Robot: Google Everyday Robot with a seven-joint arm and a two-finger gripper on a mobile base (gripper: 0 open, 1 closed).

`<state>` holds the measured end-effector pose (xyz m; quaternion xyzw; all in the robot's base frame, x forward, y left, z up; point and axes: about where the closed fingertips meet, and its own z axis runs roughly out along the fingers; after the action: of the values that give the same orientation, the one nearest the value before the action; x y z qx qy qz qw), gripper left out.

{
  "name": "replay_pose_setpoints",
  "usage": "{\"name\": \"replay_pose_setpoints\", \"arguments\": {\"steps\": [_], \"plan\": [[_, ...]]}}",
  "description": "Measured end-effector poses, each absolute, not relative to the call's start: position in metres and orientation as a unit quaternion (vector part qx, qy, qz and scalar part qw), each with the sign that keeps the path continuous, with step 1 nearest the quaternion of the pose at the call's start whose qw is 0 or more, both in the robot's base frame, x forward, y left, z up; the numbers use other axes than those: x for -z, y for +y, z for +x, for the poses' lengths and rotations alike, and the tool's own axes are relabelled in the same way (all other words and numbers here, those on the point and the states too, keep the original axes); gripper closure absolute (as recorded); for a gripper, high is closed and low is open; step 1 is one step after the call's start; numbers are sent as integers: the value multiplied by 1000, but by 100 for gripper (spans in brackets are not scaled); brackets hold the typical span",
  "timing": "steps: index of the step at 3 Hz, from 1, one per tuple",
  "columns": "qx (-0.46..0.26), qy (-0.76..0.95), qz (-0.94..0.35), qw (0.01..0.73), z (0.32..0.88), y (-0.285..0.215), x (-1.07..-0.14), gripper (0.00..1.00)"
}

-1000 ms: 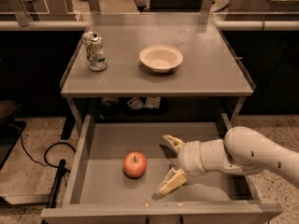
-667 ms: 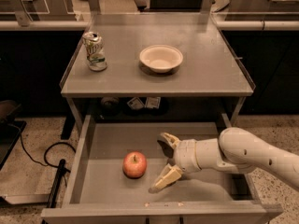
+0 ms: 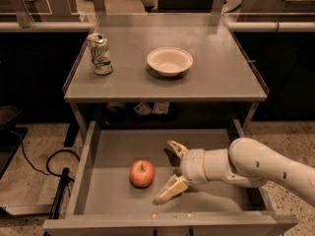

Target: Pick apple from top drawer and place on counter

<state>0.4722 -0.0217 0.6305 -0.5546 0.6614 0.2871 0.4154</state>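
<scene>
The red apple (image 3: 141, 173) lies on the bare bottom of the open top drawer (image 3: 108, 151), left of centre. My gripper (image 3: 169, 172) is inside the drawer, just right of the apple, reaching in from the right on a white arm. Its two cream fingers (image 3: 171, 189) are spread open, one toward the back and one toward the front, with the apple just beyond the tips and untouched. The grey counter (image 3: 216, 73) is above the drawer.
A crushed green-and-white can (image 3: 100, 53) stands on the counter's left side. A cream-white bowl (image 3: 169, 61) sits at its middle. Small items lie on the shelf under the counter (image 3: 147, 108). A black cable (image 3: 54, 166) lies on the floor at the left.
My gripper has moved left inside the drawer, closing a little of the gap to the apple. The apple, can and bowl have not moved.
</scene>
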Motion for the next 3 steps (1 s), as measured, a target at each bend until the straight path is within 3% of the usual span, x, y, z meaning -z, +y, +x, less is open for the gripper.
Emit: {"name": "replay_pose_setpoints", "arguments": {"steps": [3], "plan": [[-308,638,-553,440,486,24,-635,0]]}}
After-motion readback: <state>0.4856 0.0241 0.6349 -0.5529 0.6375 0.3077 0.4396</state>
